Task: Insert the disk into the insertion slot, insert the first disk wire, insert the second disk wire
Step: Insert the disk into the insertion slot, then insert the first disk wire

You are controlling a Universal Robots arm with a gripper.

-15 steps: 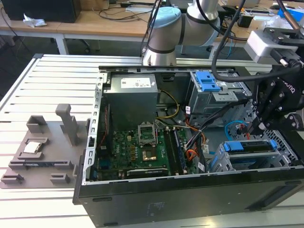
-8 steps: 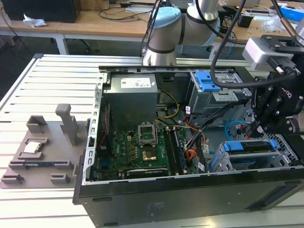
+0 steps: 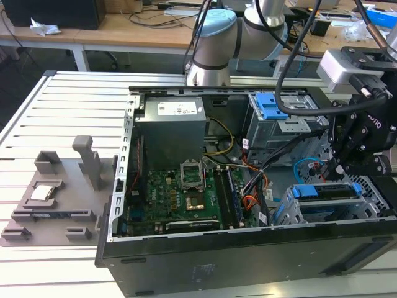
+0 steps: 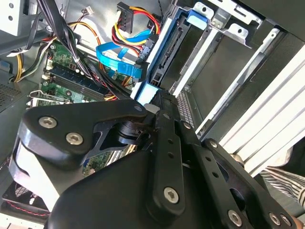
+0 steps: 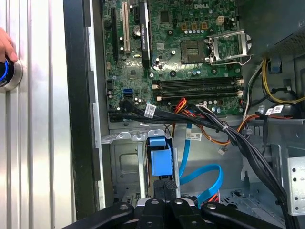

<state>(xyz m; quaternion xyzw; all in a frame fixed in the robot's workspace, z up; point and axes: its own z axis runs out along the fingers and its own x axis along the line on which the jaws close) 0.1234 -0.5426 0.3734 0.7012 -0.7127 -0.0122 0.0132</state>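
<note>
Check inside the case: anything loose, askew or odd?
Two things. The blue cable and the power plug hang loose near the disk and look unplugged. The CPU socket has its cover flipped open and looks empty.

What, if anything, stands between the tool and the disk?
Nothing visible does. In the second wrist view the tool sits close to the end of the disk, which stands in the insertion slot; the blue flat cable hangs beside, not between.
</note>
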